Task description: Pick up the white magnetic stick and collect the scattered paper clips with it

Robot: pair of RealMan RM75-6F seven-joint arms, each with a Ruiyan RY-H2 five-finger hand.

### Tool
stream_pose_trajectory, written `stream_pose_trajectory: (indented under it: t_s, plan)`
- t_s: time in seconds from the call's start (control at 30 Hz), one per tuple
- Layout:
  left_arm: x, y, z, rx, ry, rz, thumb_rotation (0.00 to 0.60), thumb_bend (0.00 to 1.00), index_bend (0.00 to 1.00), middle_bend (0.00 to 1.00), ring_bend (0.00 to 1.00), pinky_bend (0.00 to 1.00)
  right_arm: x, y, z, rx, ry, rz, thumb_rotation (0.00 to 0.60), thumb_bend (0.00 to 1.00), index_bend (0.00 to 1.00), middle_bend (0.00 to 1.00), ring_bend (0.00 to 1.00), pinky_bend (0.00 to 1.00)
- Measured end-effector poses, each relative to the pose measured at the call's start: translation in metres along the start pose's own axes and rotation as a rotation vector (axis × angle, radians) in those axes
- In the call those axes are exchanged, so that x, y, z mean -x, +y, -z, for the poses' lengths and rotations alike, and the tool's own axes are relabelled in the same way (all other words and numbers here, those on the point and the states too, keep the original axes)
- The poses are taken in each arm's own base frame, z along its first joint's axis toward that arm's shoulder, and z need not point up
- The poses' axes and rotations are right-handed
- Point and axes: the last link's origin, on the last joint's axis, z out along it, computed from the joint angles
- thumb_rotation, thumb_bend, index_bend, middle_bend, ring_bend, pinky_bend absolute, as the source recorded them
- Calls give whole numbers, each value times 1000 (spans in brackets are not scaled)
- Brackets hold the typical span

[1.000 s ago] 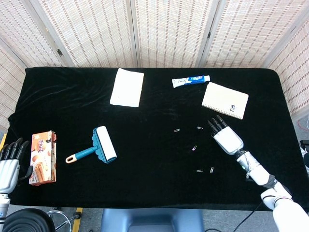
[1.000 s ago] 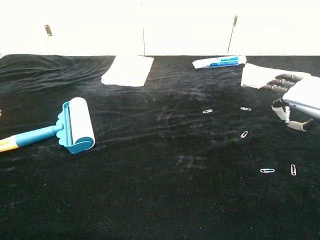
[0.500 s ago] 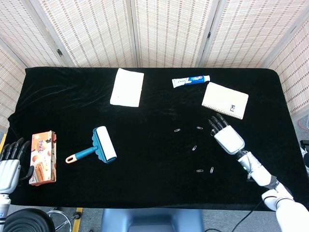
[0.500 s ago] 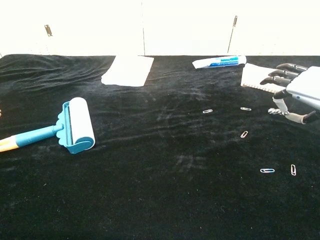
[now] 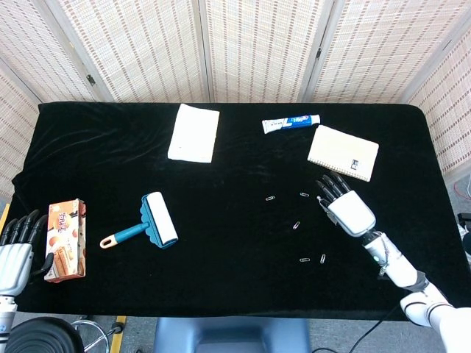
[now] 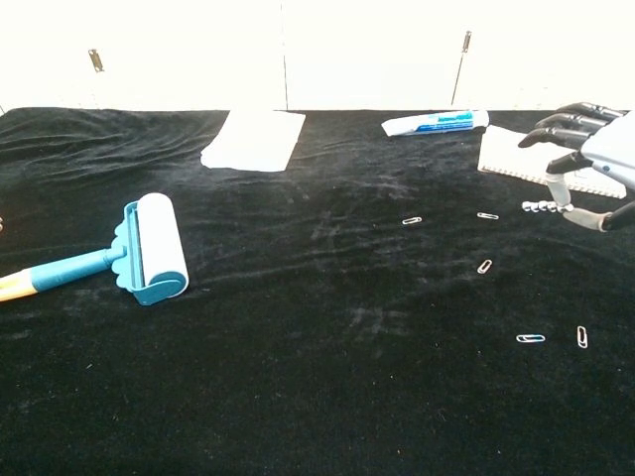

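A white and blue toothpaste tube lies at the back of the black table, just left of the notepad. Several paper clips [image 5: 296, 225] [image 6: 484, 266] are scattered right of centre, the nearest two [image 6: 530, 338] by the front. My right hand [image 5: 344, 206] [image 6: 585, 164] hovers to the right of the clips with its fingers partly closed and a small silvery thing in it. It is well short of the tube. My left hand [image 5: 15, 254] rests open at the table's left edge beside a snack box.
A teal lint roller [image 5: 151, 222] [image 6: 139, 253] lies left of centre. A white cloth [image 5: 194, 132] lies at the back, a notepad [image 5: 343, 152] at the back right, and an orange snack box [image 5: 65, 239] at the far left.
My right hand has lifted and edged toward the back, its fingers closing a little. My left hand has barely moved at the table's edge.
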Motion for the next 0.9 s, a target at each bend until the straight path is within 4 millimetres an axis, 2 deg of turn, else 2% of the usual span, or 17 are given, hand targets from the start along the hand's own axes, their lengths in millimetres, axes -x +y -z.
stream_pose_trajectory:
  t_s: [0.17, 0.57, 0.9]
  plan:
    - [-1, 0, 2, 3, 4, 4, 600, 487, 0, 0, 12, 0, -6, -4, 1, -1, 21, -37, 600, 447, 812, 178, 88, 0]
    - [-4, -1, 4, 11, 9, 19, 600, 486, 0, 0, 13, 0, -22, -18, -3, 16, 13, -250, 600, 447, 812, 199, 96, 0]
    - [-5, -2, 4, 15, 7, 26, 600, 487, 0, 0, 14, 0, -12, -9, -22, 96, -53, -285, 600, 447, 812, 199, 98, 0]
